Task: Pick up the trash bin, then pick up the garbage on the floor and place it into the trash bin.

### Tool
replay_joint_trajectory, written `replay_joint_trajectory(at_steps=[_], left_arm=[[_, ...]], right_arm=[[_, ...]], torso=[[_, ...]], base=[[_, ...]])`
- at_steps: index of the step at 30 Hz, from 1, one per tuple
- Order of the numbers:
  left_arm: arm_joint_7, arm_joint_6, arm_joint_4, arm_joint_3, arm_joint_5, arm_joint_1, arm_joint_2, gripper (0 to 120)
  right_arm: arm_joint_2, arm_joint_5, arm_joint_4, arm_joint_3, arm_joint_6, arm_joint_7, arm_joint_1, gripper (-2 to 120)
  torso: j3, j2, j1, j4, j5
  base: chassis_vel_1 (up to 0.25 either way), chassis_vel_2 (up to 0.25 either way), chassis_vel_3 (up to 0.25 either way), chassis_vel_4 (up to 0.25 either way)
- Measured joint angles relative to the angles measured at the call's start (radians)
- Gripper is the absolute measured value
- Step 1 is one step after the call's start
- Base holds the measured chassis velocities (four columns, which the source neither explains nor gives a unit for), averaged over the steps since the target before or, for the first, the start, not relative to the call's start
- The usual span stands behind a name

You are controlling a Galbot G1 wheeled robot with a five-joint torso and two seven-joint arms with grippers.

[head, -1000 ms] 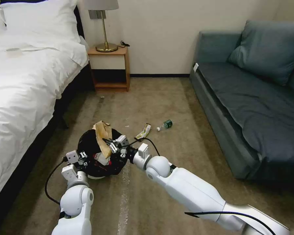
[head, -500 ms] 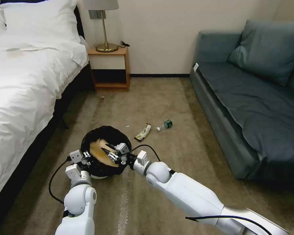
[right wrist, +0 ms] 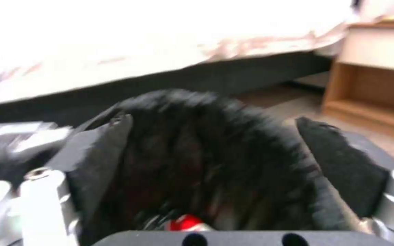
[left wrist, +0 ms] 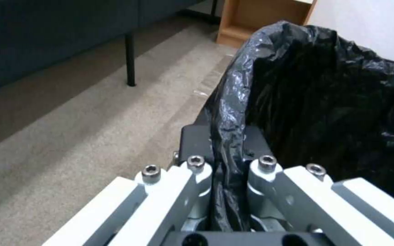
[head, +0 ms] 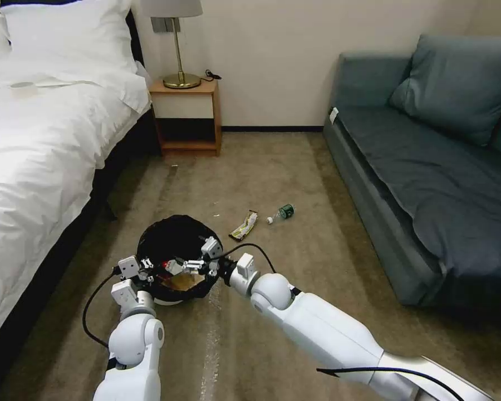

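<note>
The trash bin [head: 172,243], white with a black liner, stands low over the carpet. My left gripper [head: 143,266] is shut on its left rim; the left wrist view shows the liner [left wrist: 297,102] pinched in that gripper [left wrist: 226,140]. Over the bin's mouth hangs my right gripper [head: 187,265], open and holding nothing, with its pads [right wrist: 343,167] spread wide. Inside the bin lie the brown paper bag [head: 183,282] and a red packet [head: 164,263]. On the floor beyond the bin lie a yellow-black wrapper [head: 244,225] and a small bottle [head: 281,213].
A white bed [head: 39,145] runs along the left, with a wooden nightstand [head: 186,117] and lamp at the back. A blue-grey sofa [head: 428,184] fills the right side. A silvery tape strip [head: 211,340] lies on the carpet between my arms.
The brown paper bag, held upright over the bin by my right gripper a second ago, has dropped down inside the bin. The right gripper has opened.
</note>
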Motion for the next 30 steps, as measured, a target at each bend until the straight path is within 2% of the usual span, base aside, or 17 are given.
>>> replay_joint_trajectory(at_steps=[1, 8, 17, 19, 21, 23, 30], left_arm=[[0.000, 0.000, 0.004, -0.002, -0.002, -0.002, 0.002, 4], [-0.001, 0.001, 0.002, -0.007, -0.010, -0.002, 0.011, 4], [-0.001, 0.002, -0.005, -0.019, -0.021, 0.002, 0.023, 4], [-0.001, 0.003, -0.005, -0.026, -0.027, -0.002, 0.029, 4], [-0.001, 0.003, -0.006, -0.026, -0.028, -0.002, 0.031, 4], [0.000, 0.004, -0.008, -0.033, -0.036, -0.001, 0.039, 4], [0.005, 0.004, -0.010, -0.038, -0.044, -0.001, 0.047, 4]], right_arm=[[0.001, 0.006, 0.009, 0.018, -0.004, 0.026, 0.002, 99], [-0.006, 0.016, 0.035, 0.099, -0.012, 0.069, -0.009, 100], [-0.022, 0.018, 0.083, 0.312, -0.011, 0.094, -0.095, 100], [-0.024, 0.016, 0.108, 0.404, -0.008, 0.113, -0.145, 100], [-0.024, 0.014, 0.115, 0.427, -0.008, 0.119, -0.162, 100], [-0.034, 0.010, 0.149, 0.511, -0.014, 0.133, -0.236, 100], [-0.068, -0.011, 0.200, 0.623, -0.007, 0.132, -0.352, 100]], torso=[[0.000, 0.000, 0.000, 0.0000, -0.0002], [0.000, 0.000, 0.000, 0.0000, -0.0001], [0.000, 0.000, 0.000, 0.0000, 0.0000], [0.000, 0.000, 0.000, -0.0001, 0.0001], [0.000, 0.000, 0.000, 0.0001, 0.0000], [0.000, 0.000, 0.000, -0.0001, 0.0002], [0.000, 0.000, 0.000, -0.0001, -0.0001]], base=[[0.000, 0.000, 0.000, 0.000], [0.000, 0.000, 0.000, 0.000], [0.000, 0.000, 0.000, 0.000], [0.000, 0.000, 0.000, 0.000], [0.000, 0.000, 0.000, 0.000], [0.000, 0.000, 0.000, 0.000], [0.000, 0.000, 0.000, 0.000]])
